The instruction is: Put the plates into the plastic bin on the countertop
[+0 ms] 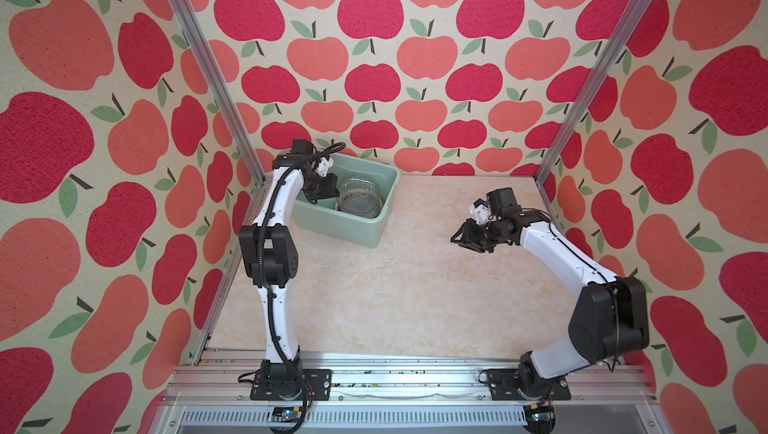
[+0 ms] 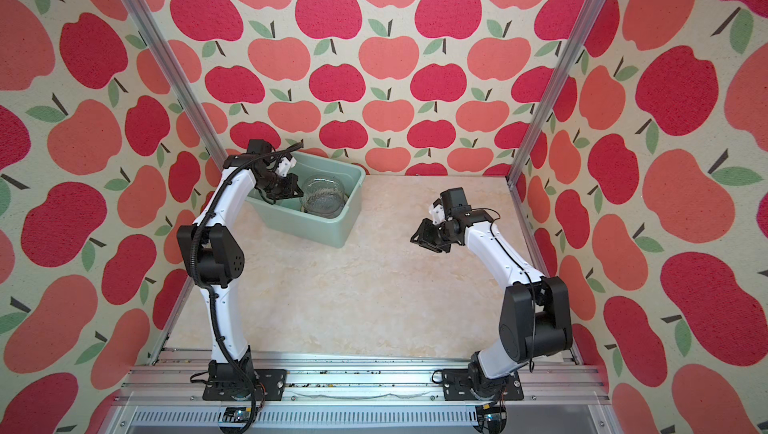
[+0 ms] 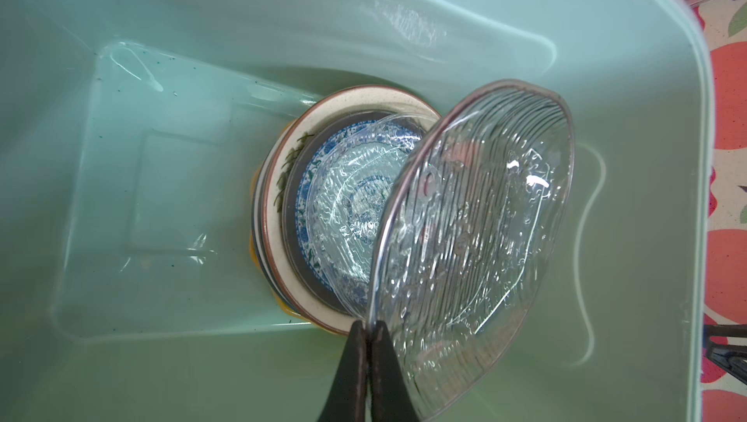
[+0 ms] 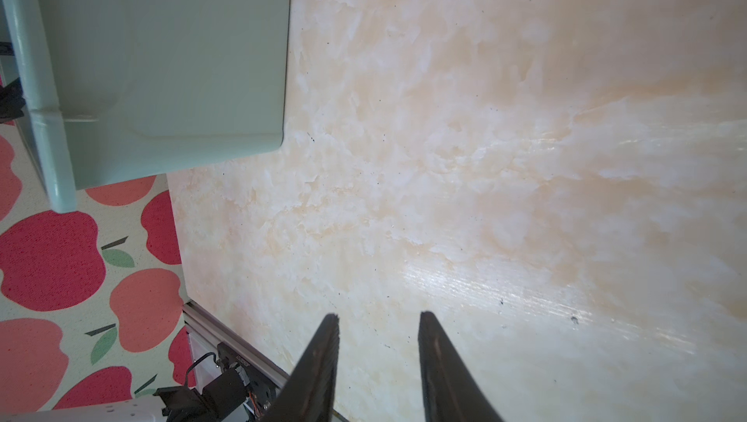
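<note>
Left wrist view: left gripper point(image 3: 368, 326) clamped on the rim of a glass plate point(image 3: 477, 246), held tilted inside the plastic bin point(image 3: 161, 56) over the stacked plates point(image 3: 279, 262). Released at this tilt, it could drop and chip them. Right gripper point(image 4: 378, 321): jaws apart, empty.

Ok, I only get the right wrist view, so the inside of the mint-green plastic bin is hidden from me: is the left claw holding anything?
Observer: Yes, the left claw is shut on the rim of a clear ribbed glass plate inside the mint-green plastic bin.
Operator: Lying flat?
Observer: No, steeply tilted, over a stack of plates on the bin's floor.
Operator: What tops the stack?
Observer: A second clear glass plate, resting on a blue-and-white patterned plate.
</note>
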You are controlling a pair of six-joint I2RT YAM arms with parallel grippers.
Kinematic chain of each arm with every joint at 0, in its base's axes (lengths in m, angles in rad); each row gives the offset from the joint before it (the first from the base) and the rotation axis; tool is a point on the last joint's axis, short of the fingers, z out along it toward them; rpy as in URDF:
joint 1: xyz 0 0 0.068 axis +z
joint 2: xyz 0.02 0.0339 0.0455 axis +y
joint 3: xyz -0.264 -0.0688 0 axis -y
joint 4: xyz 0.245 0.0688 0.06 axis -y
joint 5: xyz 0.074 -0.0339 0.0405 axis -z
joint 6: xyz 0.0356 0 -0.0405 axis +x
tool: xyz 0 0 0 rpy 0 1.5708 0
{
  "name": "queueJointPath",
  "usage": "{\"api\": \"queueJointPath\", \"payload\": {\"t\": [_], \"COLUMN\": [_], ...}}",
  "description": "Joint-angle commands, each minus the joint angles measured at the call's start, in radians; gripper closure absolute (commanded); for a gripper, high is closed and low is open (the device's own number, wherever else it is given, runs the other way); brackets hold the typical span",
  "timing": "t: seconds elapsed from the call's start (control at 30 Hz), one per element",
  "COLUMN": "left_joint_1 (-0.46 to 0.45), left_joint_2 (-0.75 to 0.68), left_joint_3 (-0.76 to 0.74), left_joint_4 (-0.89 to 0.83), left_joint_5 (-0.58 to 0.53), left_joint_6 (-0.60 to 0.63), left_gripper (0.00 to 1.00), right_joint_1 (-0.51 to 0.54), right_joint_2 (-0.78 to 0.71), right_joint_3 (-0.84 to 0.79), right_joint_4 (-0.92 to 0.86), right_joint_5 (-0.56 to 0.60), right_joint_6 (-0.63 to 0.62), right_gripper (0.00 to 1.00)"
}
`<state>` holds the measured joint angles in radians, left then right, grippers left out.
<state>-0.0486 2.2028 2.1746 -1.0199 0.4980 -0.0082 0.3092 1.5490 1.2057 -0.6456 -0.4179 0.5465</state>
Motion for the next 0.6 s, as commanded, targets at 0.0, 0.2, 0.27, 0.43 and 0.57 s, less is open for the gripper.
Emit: {"api": "queueJointPath", "payload": {"t": [0.0,0.2,0.27,0.43,0.57], "left_joint_1": [-0.024,-0.044,-0.045,-0.052,-0.054], "left_joint_2": [0.035,0.086,0.096,0.113,0.115], "left_joint_3": [0.042,0.072,0.075,0.075,0.077], "left_joint_4": [0.008,-0.01,-0.012,-0.01,-0.016], "left_joint_5": [-0.006,-0.061,-0.073,-0.081,-0.09], "left_joint_6": [0.025,0.032,0.024,0.024,0.019], "left_gripper": [1.0,1.0,1.0,0.98,0.92], "right_joint_1": [0.004,0.002,0.002,0.002,0.001], "right_joint_2": [0.012,0.016,0.016,0.026,0.032], "right_joint_3": [0.003,0.002,0.002,0.008,0.018], "right_joint_4": [0.027,0.034,0.034,0.037,0.038], "right_joint_5": [-0.023,-0.023,-0.022,-0.026,-0.026], "right_joint_6": [-0.004,-0.005,-0.005,-0.007,-0.007], "right_gripper": [0.64,0.64,0.64,0.64,0.64]}}
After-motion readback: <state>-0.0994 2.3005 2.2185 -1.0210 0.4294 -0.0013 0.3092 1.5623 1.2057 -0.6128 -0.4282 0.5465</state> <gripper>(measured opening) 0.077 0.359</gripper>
